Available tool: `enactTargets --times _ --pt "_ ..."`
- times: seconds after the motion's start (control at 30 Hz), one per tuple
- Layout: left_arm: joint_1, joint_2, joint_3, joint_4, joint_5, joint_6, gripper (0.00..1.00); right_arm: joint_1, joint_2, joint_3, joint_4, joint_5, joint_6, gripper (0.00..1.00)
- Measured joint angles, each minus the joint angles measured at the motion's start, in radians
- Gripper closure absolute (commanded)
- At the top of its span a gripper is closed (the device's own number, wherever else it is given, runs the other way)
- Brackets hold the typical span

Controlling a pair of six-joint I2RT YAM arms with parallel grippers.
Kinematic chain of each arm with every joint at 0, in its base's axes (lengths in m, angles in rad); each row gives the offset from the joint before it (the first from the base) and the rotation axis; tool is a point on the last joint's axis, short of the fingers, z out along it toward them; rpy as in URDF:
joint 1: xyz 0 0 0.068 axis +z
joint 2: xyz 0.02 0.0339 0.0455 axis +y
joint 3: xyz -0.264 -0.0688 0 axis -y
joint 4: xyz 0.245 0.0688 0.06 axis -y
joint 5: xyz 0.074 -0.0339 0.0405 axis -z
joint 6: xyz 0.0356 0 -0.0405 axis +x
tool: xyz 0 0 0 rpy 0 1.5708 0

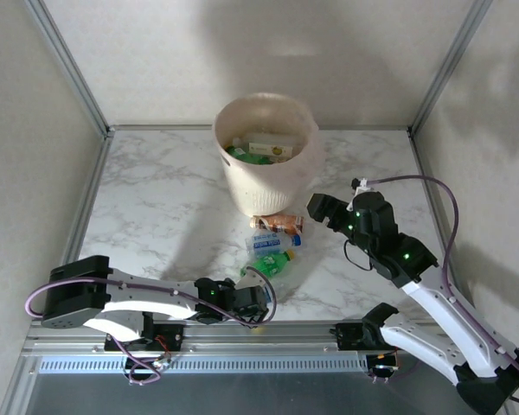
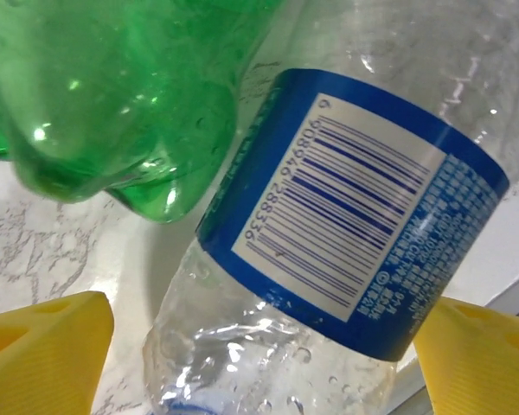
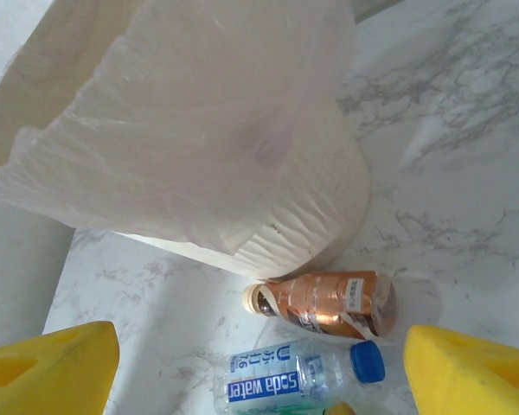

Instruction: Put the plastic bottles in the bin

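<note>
Clear thin plastic suggests the blue-labelled bottle (image 2: 355, 225), lying at 6 o'clock from the bin (image 1: 251, 186), is light, crushable and slippery, so the left gripper (image 2: 259, 346), fingers spread astride it, should close gently across the labelled midsection; the right gripper (image 3: 259, 372) is likewise spread.

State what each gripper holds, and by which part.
Nothing is held. The left gripper has its jaws open, with the clear bottle close before them and not gripped. The right gripper is open and empty.

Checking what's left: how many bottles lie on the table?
4: copper-brown bottle by the bin, clear bottle next, then green bottle, another clear bottle farthest from it. Some may hide behind the bin.
</note>
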Motion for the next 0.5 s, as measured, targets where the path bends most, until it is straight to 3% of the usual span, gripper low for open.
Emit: enactTargets --times 0.3,0.5 --pt "0.000 0.076 0.019 0.037 0.000 0.033 0.38 0.000 -0.054 -0.056 -0.034 0.001 0.042 0.15" --pt "0.000 0.078 0.040 0.039 0.001 0.047 0.43 0.000 -0.069 -0.062 -0.056 0.001 0.060 0.15"
